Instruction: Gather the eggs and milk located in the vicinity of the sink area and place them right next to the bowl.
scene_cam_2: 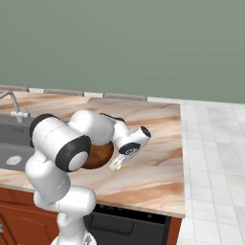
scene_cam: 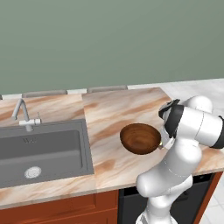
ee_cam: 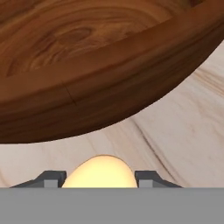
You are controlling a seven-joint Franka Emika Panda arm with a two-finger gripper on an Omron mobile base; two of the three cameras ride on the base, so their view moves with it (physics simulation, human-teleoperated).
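- In the left base view the sink [scene_cam: 43,151] is set into the tabletop [scene_cam: 113,113] at 9 o'clock, and the tap [scene_cam: 22,114] stands on its rear rim at 10 o'clock.
- The bowl [scene_cam: 141,138] rests on the tabletop at 3 o'clock of the sink, well apart from it.
- In the hand view the egg [ee_cam: 99,173] sits between the fingers [ee_cam: 52,178], at 6 o'clock of the bowl and near its wall, above the tabletop.

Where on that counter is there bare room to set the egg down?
Bare marble lies between the bowl and the sink, behind the bowl toward the wall, and right of it out to the counter's end. It is crowded only where the gripper holds the egg against the bowl.
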